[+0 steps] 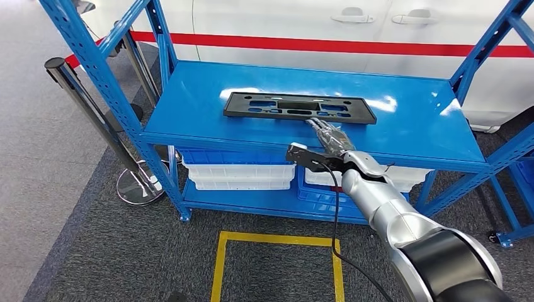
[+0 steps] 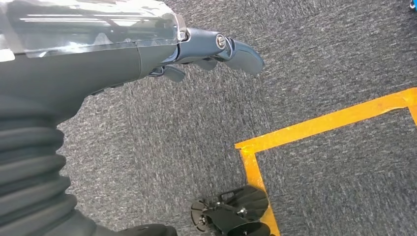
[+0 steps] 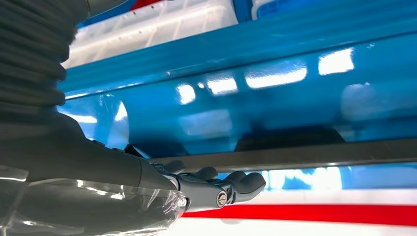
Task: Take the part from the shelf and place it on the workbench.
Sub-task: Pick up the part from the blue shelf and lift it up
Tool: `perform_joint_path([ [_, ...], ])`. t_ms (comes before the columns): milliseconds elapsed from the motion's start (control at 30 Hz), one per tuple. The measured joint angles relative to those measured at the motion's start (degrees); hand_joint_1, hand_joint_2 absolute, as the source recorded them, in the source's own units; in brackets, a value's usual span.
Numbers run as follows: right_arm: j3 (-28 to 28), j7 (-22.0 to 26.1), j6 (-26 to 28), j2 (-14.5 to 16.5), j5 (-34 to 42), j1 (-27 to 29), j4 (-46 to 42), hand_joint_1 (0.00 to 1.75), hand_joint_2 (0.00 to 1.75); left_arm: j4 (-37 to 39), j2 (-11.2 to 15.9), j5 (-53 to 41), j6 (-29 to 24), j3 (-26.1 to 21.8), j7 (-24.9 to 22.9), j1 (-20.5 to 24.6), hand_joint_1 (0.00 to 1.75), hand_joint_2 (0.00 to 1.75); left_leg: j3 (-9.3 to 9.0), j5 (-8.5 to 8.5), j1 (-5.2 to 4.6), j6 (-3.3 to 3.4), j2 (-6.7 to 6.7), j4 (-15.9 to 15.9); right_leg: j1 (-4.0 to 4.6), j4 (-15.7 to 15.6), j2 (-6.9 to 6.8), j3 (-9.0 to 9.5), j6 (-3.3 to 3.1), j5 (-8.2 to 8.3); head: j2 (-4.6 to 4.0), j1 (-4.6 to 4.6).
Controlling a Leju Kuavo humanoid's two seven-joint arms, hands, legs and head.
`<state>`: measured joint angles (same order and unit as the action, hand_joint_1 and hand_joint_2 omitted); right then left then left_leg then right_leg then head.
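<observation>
You will find no text, label, brand or number to read in any of these views. The black part point(image 1: 299, 106) on the blue shelf point(image 1: 409, 132) carries no legible marking, and the white bins point(image 1: 239, 176) below it show no tags. The only signs are plain markings: a red barrier belt in front of the white car at the far side, and yellow tape point(image 1: 277, 240) outlining a box on the near floor.
</observation>
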<state>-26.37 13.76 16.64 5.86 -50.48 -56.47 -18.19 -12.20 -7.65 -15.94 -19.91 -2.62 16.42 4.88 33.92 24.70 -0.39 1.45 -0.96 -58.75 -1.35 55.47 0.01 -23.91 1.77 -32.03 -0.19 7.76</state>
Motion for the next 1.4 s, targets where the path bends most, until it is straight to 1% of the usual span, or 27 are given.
perform_joint_path([
  [67,0.0,0.2,0.5,0.2,-0.1,0.2,0.0,0.00,1.75,0.0,0.0,0.4,0.0,-0.1,0.4,0.0,0.00,0.00,0.00,0.00,0.00,0.00,0.00,0.0,0.00,0.0,0.00,0.00,0.00,0.00,0.01,0.00],
  [200,0.0,0.4,1.3,0.6,-0.1,0.5,-0.1,0.00,1.75,0.0,0.0,1.4,-0.2,-0.7,1.1,-0.2,0.00,0.00,0.00,0.00,0.00,0.00,0.00,0.0,0.00,0.0,0.00,0.00,0.00,0.00,0.01,0.00],
  [267,-0.1,0.5,3.4,0.7,-0.9,0.5,-0.2,0.00,1.75,0.0,0.0,1.5,-0.4,-1.1,1.2,-0.4,0.00,0.00,0.00,0.00,0.00,0.00,0.00,0.0,0.00,0.0,0.00,0.00,0.00,0.00,0.01,0.00],
  [333,-0.8,0.1,9.0,0.7,-3.9,0.5,-0.6,0.00,1.75,0.1,0.0,1.2,-0.6,-1.2,1.4,-0.6,0.00,0.00,0.01,0.00,0.00,0.00,0.00,0.0,0.00,0.0,0.00,-0.01,0.00,0.00,0.01,0.00],
  [400,-2.7,-1.2,15.6,0.7,-8.6,0.3,-1.3,0.00,1.75,0.1,0.0,0.9,-0.6,-1.3,1.5,-0.7,0.00,0.00,0.01,0.00,0.00,0.00,0.01,0.0,0.00,0.0,0.01,-0.02,0.00,0.00,0.01,0.00],
  [467,-5.4,-2.9,19.8,0.6,-13.4,0.0,-1.9,0.00,1.75,0.1,0.0,0.7,-0.7,-1.3,1.5,-0.6,0.00,0.00,0.01,0.00,0.00,0.00,0.02,0.0,0.00,0.0,0.01,-0.02,0.00,0.00,0.01,0.00],
  [567,-9.6,-5.9,22.0,0.6,-19.3,-0.2,-2.6,0.00,1.75,0.1,0.0,0.6,-0.6,-1.3,1.5,-0.6,0.00,0.00,0.00,0.00,0.01,0.00,0.01,0.0,0.00,0.0,0.00,-0.03,0.00,0.00,0.00,0.00],
  [667,-12.8,-7.9,22.0,0.6,-21.6,0.0,-2.8,0.00,1.75,0.1,0.0,0.7,-0.5,-1.4,1.4,-0.5,0.00,0.00,0.01,0.00,0.01,0.00,0.00,0.0,0.01,0.0,0.00,-0.02,0.00,0.00,-0.01,0.00],
  [800,-15.1,-8.4,21.5,1.0,-21.5,0.6,-2.9,0.00,1.75,0.1,0.0,1.2,-0.1,-1.6,1.2,-0.5,0.00,1.75,0.01,0.00,0.01,0.00,0.01,0.0,0.00,0.0,0.01,-0.01,0.00,0.00,0.00,0.00],
  [967,-16.1,-8.4,20.8,1.4,-21.3,0.8,-3.0,0.00,1.75,0.2,0.0,2.2,1.0,-2.3,0.4,-0.6,0.00,1.75,0.01,0.00,0.00,0.00,0.01,0.0,0.00,0.0,0.01,-0.01,0.00,0.00,0.00,0.00],
  [1100,-16.2,-8.4,20.5,1.7,-21.0,0.9,-3.0,0.00,1.75,0.3,0.0,2.3,1.8,-2.7,0.5,-0.6,0.00,0.00,0.01,0.00,0.00,0.00,0.00,0.0,0.00,0.0,0.00,-0.02,0.00,0.00,0.00,0.00],
  [1233,-16.3,-8.3,20.3,1.7,-20.8,1.1,-3.0,0.00,1.75,0.3,0.0,2.7,2.0,-2.9,1.4,-0.6,0.00,0.00,0.01,0.00,0.01,0.00,0.00,0.0,0.00,0.0,0.00,-0.01,0.00,0.00,0.01,0.00],
  [1367,-16.3,-7.9,20.2,1.7,-20.7,1.3,-3.0,0.00,1.75,0.3,0.0,2.7,2.1,-3.0,1.7,-0.6,0.00,1.75,0.01,0.00,0.00,0.00,0.00,0.0,0.00,0.0,0.00,-0.01,0.00,0.00,0.01,0.00],
  [1400,-16.3,-7.9,20.2,1.7,-20.6,1.3,-3.0,0.00,1.75,0.3,0.0,2.7,2.1,-3.0,1.7,-0.6,0.00,1.31,0.01,0.00,0.00,0.00,0.00,0.0,0.00,0.0,0.00,-0.01,0.00,0.00,0.01,0.00],
])
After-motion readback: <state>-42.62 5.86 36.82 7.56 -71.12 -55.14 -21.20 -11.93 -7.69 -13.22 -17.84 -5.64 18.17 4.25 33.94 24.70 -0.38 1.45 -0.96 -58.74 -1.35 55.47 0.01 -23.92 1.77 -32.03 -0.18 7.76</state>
